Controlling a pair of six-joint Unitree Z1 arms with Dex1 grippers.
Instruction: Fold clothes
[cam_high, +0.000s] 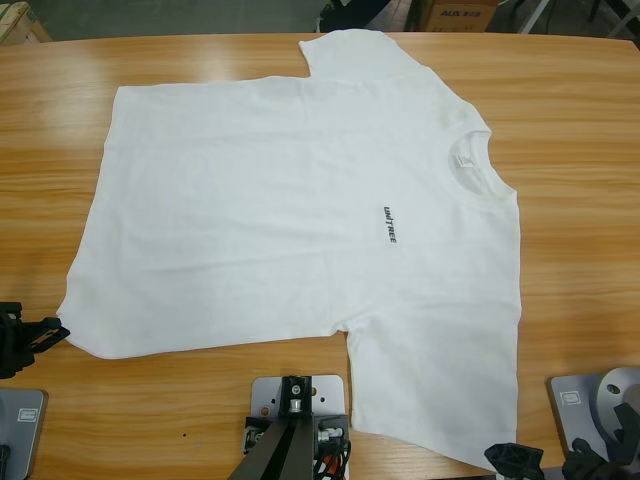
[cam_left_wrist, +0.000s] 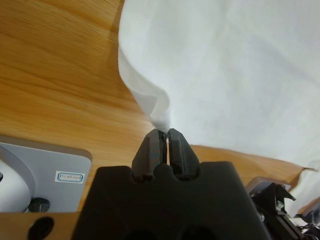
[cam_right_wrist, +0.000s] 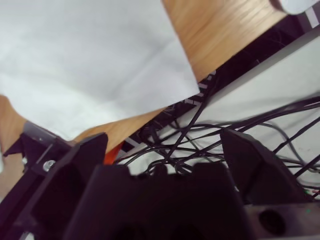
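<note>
T-shirt (cam_left_wrist: 235, 75) corner pinched in left tool (cam_left_wrist: 163, 132).

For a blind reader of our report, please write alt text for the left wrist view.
The left gripper, jaws shut, pinches a corner of the white T-shirt, which rises from the jaws and fills the upper right. Wooden table lies to the left.

Robotics lab: wooden table (cam_high: 580, 150), tangled cables (cam_right_wrist: 200, 145).
</note>
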